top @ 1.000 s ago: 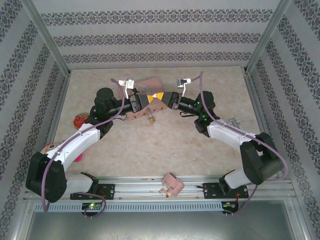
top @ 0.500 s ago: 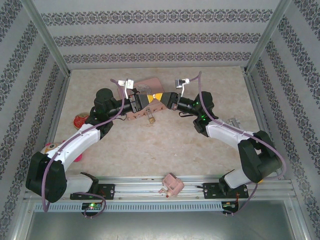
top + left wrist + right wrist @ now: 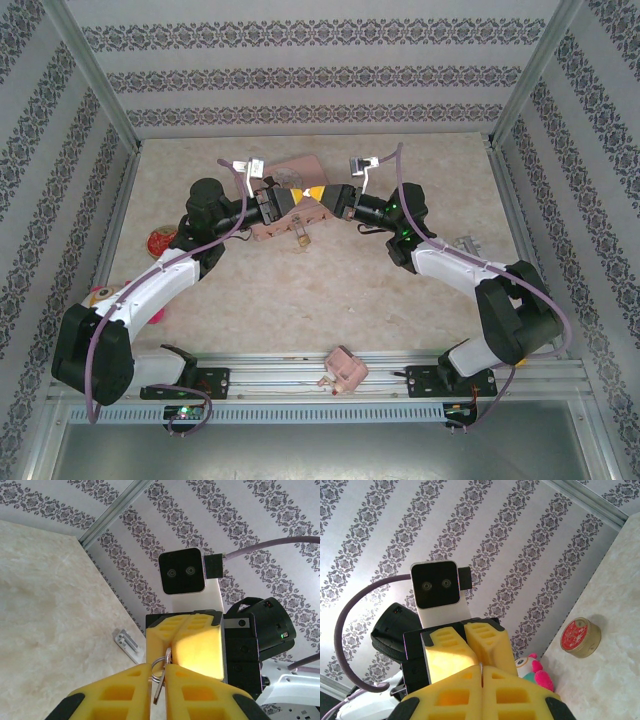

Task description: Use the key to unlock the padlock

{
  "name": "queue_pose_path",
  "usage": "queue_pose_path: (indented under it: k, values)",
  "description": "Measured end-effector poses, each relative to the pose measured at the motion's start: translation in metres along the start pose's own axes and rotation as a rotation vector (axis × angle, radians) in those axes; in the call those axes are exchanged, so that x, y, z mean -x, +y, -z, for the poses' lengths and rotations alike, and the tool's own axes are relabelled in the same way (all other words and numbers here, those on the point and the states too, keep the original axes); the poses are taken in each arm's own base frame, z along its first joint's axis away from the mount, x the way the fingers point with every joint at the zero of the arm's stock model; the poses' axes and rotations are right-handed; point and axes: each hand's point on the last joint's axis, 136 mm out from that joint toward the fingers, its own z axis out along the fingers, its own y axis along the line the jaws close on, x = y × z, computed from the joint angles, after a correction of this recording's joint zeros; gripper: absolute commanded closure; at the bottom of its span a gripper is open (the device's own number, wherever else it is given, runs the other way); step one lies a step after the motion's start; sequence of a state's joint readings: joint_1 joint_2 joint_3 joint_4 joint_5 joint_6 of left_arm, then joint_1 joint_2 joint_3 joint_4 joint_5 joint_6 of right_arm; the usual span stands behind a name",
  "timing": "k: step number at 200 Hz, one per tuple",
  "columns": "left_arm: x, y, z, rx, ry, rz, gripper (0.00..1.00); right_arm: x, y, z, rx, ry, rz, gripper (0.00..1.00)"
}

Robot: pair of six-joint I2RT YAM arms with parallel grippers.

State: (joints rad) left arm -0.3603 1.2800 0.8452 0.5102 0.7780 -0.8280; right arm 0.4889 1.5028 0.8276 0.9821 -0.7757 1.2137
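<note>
Enclosure, interior.
- Walls: three sides, white paper with grey damask stripes.
- Corner posts: aluminium, slanting up from the rear corners.
- Bench: beige marbled top, evenly lit.
- Rail: metal, along the near edge, with a grey perforated strip below it.

No legible text, number or brand found. Red lid of round tin, near the plush toy, carries pale markings, too small to read.
</note>
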Motion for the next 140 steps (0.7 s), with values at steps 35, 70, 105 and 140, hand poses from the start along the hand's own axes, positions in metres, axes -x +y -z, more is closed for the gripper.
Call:
queue_pose_path:
  k: [35, 70, 105, 140]
  values:
    - [0.0006, -0.0002, 0.0002, -0.001, -0.002, 0.002, 0.93, -0.0001, -0.0025, -0.0007, -0.001, 0.000, -0.016, 1.00]
    - [0.0018, -0.0020, 0.0004, -0.010, -0.005, 0.000, 1.00, 0.0004, -0.0038, -0.0015, 0.003, -0.003, -0.021, 1.00]
    - [0.0020, -0.0032, 0.0005, -0.016, -0.005, -0.007, 1.00, 0.0014, -0.0034, -0.0021, 0.011, -0.005, -0.029, 0.92]
    - [-0.0040, -0.0096, 0.0059, -0.015, 0.030, -0.067, 1.00, 0.0030, -0.0040, -0.0009, 0.009, -0.009, -0.031, 0.76]
